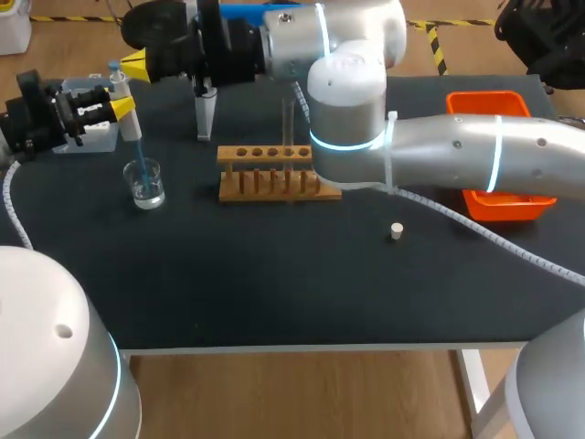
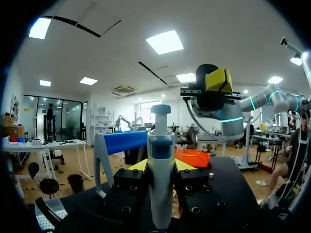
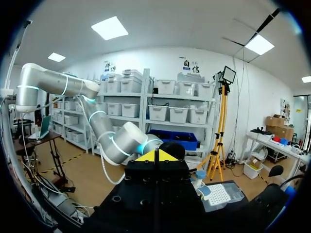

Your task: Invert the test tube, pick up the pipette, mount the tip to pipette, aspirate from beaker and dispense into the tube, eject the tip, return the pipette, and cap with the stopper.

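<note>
My left gripper (image 1: 125,108) is shut on the white pipette (image 1: 120,91), which it holds upright at the table's far left. The pipette's blue tip (image 1: 135,146) dips into the glass beaker (image 1: 145,184) of clear liquid. In the left wrist view the pipette (image 2: 161,165) stands between the yellow fingertips (image 2: 138,165). My right arm reaches across the table. Its gripper (image 1: 137,66) is shut and empty, just beside and above the pipette's plunger (image 3: 199,175). A test tube (image 1: 290,128) stands upright in the wooden rack (image 1: 270,172). The small white stopper (image 1: 396,231) lies on the mat.
A white pipette stand (image 1: 205,112) with a blue top bar is behind the rack. A tip box (image 1: 87,137) sits under the left gripper's body. An orange bin (image 1: 498,206) stands at the right, partly behind my right arm.
</note>
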Motion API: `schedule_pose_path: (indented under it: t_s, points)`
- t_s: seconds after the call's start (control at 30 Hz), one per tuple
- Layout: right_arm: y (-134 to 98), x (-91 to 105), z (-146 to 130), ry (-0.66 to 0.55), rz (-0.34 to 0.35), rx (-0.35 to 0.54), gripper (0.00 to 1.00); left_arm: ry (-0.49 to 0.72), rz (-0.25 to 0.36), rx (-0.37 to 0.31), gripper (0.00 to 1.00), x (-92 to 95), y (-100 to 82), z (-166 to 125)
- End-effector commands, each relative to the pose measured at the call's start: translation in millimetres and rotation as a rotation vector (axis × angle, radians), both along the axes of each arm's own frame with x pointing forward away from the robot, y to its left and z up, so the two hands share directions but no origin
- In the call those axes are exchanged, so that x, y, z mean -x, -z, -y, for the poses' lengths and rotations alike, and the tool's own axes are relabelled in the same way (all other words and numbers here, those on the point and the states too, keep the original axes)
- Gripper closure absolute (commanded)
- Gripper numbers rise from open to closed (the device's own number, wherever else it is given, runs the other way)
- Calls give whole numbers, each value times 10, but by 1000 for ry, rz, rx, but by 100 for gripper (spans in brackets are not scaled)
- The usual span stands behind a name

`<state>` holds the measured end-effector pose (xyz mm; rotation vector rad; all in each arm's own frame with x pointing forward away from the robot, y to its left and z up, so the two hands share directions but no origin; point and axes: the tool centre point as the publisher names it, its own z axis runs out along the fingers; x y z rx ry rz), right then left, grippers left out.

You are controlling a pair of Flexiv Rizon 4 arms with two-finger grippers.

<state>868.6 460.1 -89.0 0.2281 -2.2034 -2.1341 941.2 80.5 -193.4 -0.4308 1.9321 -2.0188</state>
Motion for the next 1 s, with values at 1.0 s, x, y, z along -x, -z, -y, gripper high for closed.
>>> schedule_pose_path:
  t_s: [1.0]
  points:
    - [214,-461,-424,113,-79,-22,100,4,2,2,100,-1,4,-15]
